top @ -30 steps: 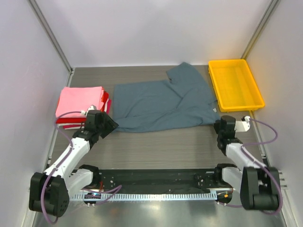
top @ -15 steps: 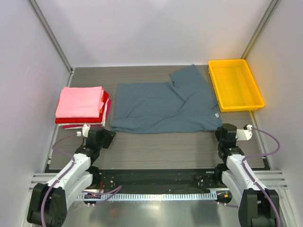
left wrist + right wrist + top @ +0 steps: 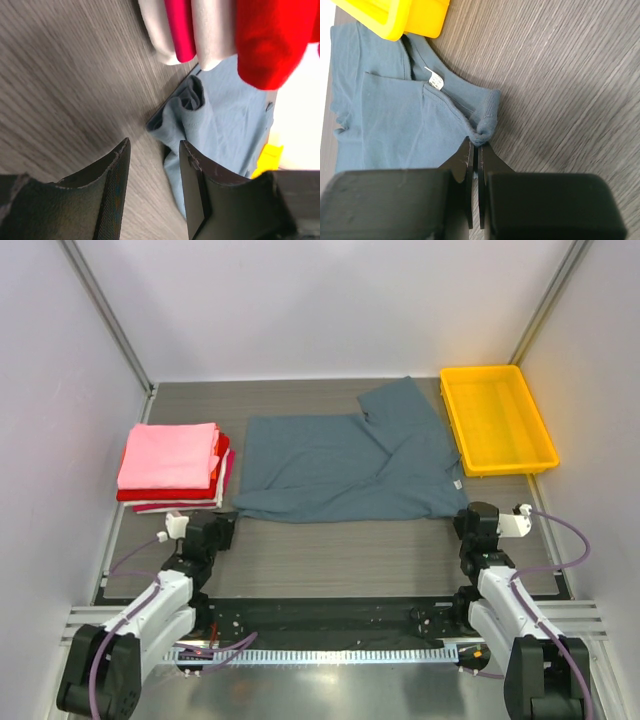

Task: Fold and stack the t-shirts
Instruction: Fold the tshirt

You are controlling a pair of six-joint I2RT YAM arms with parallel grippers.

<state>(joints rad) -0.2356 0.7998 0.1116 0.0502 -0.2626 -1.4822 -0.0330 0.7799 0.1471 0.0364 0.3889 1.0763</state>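
Note:
The slate blue-grey t-shirt (image 3: 340, 465) lies spread over the middle of the table. Its near right corner (image 3: 487, 117) is bunched in my right gripper (image 3: 478, 142), whose jaws are shut on it; from above that gripper (image 3: 466, 512) sits at the shirt's near right edge. My left gripper (image 3: 220, 531) is open, just short of the shirt's near left corner (image 3: 182, 107). In the left wrist view the shirt's bunched corner and bare table show between its fingers (image 3: 117, 165). The folded t-shirts (image 3: 172, 462) are stacked at the left, pink on top, with red and white edges (image 3: 270, 40) below.
A yellow tray (image 3: 497, 418) stands at the back right, its corner (image 3: 395, 17) beside the shirt's collar tag (image 3: 436, 79). White walls close in the table on three sides. The arms' black base rail (image 3: 330, 625) runs along the near edge.
My left gripper has come down by the shirt's left corner and closed partway. The right gripper pulled its corner slightly nearer, and the shirt now lies flatter.

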